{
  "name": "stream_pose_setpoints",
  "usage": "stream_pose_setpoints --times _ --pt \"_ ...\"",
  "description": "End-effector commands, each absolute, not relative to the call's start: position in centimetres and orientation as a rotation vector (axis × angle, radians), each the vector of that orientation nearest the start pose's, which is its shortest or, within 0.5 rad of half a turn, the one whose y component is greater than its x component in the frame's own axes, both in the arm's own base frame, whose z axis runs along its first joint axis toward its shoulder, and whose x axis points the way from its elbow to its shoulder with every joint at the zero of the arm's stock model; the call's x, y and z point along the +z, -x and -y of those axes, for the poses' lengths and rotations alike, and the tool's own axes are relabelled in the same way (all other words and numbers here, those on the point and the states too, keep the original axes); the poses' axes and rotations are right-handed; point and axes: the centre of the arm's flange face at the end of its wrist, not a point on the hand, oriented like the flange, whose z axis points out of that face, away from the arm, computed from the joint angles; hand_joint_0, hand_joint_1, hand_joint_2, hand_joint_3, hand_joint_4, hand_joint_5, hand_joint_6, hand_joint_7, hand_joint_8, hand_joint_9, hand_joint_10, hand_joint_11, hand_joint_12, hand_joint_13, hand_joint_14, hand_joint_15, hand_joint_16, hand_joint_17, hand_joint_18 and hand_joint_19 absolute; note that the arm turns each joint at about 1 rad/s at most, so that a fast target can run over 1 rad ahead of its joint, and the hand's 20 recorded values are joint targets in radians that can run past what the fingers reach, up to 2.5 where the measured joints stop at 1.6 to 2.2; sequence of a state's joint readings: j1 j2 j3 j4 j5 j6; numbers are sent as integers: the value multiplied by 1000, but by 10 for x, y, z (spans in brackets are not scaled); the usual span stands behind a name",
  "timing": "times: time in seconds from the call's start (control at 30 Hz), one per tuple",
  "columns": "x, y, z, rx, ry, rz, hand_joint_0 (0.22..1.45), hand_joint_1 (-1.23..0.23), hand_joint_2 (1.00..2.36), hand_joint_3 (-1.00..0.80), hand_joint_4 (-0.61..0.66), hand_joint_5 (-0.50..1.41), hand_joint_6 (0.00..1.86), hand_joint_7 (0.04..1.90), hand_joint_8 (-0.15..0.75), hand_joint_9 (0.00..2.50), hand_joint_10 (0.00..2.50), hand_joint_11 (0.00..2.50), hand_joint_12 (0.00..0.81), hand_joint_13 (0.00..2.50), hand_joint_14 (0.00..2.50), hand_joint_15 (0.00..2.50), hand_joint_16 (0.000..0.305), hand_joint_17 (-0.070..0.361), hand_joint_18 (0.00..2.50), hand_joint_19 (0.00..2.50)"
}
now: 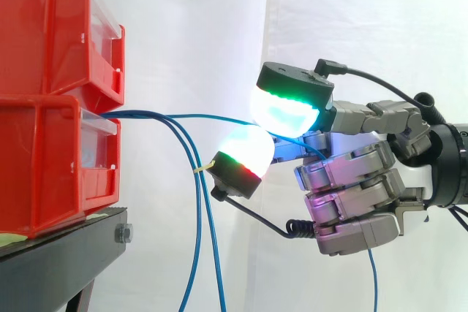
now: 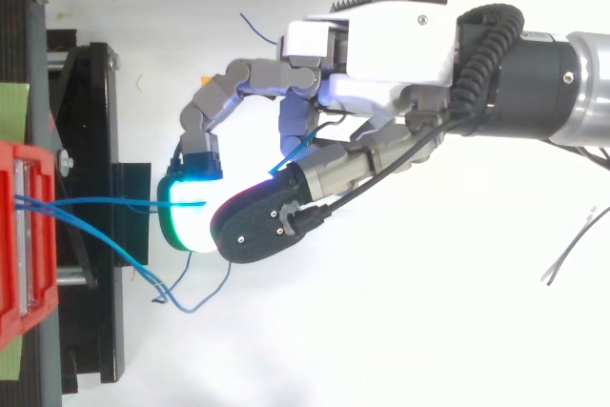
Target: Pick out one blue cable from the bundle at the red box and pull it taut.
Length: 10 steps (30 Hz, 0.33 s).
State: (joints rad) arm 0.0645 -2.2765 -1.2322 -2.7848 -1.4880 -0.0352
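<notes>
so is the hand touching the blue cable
Touching. The side view shows the blue cable running from the red bin straight into the pinch between the glowing pads of the hand, no gap.

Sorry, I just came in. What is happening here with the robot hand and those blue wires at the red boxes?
The robot's hand is pinching one blue cable between two of its glowing fingertip pads. That cable runs almost straight and level from the stacked red bins on the black stand to the pads. The other blue cables of the bundle hang loose, drooping down from the bins.
</notes>
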Motion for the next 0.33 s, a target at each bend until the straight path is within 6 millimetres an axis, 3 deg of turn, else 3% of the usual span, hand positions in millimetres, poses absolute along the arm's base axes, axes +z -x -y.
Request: stream_pose_setpoints --times 0.0,0.3 --pt "245 -748 94 1166 -1199 -1219 632 -733 1020 -106 54 -137 917 862 306 1627 948 1598 367 1405 2278 910 54 121 1560 1837" --pt "244 -747 94 1165 -1200 -1220 630 -732 1020 -101 60 -137 917 862 308 1629 928 1609 369 1411 2245 912 54 123 1557 1824"
